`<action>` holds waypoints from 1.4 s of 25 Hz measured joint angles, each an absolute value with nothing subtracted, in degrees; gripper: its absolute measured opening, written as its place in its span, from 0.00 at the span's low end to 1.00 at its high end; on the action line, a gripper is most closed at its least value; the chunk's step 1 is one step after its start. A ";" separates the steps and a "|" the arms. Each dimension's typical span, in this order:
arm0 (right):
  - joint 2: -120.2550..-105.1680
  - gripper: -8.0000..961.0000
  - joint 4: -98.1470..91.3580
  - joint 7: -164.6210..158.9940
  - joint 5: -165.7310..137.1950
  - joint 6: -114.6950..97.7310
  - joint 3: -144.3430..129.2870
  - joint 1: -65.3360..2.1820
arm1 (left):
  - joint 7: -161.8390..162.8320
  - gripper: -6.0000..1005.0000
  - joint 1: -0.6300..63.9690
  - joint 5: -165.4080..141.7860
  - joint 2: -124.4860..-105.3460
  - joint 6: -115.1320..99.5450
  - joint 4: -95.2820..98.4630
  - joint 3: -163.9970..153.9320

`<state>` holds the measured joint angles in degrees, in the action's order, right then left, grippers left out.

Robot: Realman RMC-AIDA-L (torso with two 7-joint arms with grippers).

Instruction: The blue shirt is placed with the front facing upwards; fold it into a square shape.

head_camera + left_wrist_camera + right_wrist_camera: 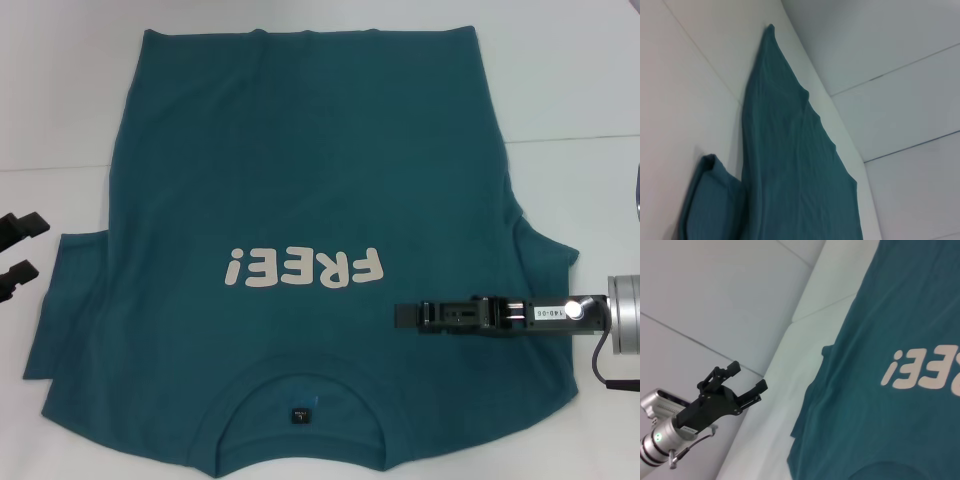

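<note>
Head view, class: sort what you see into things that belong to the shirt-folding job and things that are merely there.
Belongs to the job:
- shirt, flat, front up, lettering showing
- right gripper, over the shirt by the lettering
- left gripper, open, off the shirt at the left sleeve

Merely there:
- table, white, under the shirt; nothing else lies about

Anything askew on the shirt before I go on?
Yes: the blue shirt has its left sleeve bunched and folded in, while the right sleeve lies flat. Right claw hovers over the chest; left claw waits beside it.
</note>
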<state>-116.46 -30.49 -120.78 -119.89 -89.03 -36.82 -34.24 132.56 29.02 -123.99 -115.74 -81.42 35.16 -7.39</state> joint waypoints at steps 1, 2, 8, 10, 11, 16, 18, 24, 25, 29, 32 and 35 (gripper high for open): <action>-116.46 0.95 -30.49 -120.89 -119.89 -88.57 -36.82 -34.23 | 132.56 0.87 29.30 -123.97 -115.75 -80.90 35.02 -7.50; -116.45 0.95 -30.49 -121.05 -119.88 -88.16 -36.82 -34.23 | 132.57 0.87 29.47 -123.96 -115.75 -80.53 34.91 -7.57; -116.40 0.95 -30.49 -121.70 -119.96 -86.82 -36.82 -34.50 | 133.49 0.87 30.02 -124.01 -115.62 -75.36 34.61 -7.71; -116.38 0.95 -30.56 -121.72 -119.97 -86.71 -36.83 -34.69 | 133.92 0.87 30.06 -123.95 -115.81 -72.89 34.22 -7.70; -116.37 0.95 -30.62 -121.74 -119.97 -86.80 -36.83 -34.76 | 134.02 0.87 30.09 -123.96 -115.88 -71.98 33.89 -7.72; -116.14 0.95 -30.73 -122.81 -119.95 -87.15 -37.10 -34.84 | 134.06 0.87 29.95 -124.47 -116.02 -67.68 31.88 -8.36; -116.02 0.95 -30.84 -123.34 -119.94 -87.18 -37.17 -34.88 | 134.00 0.87 29.83 -124.50 -116.21 -66.42 31.49 -8.47; -116.00 0.95 -30.78 -123.76 -119.90 -86.96 -37.19 -34.91 | 132.96 0.87 29.95 -124.48 -116.39 -63.35 29.91 -8.56; -116.00 0.95 -30.71 -123.75 -119.89 -86.87 -37.19 -34.90 | 132.59 0.87 30.05 -124.42 -116.39 -63.23 29.80 -8.58; -115.97 0.95 -30.78 -123.75 -119.96 -86.74 -37.16 -34.83 | 129.71 0.87 30.96 -124.37 -116.37 -62.80 29.46 -9.26; -115.95 0.95 -30.86 -123.75 -119.97 -86.74 -37.12 -34.79 | 127.89 0.87 31.40 -124.50 -116.36 -62.22 29.47 -11.26; -115.93 0.95 -30.91 -123.75 -119.96 -86.74 -37.11 -34.75 | 125.95 0.87 31.77 -124.54 -116.37 -60.26 30.31 -16.60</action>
<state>-115.93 -30.91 -123.75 -119.96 -86.74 -37.11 -34.75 125.95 31.77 -124.54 -116.37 -60.26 30.31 -16.60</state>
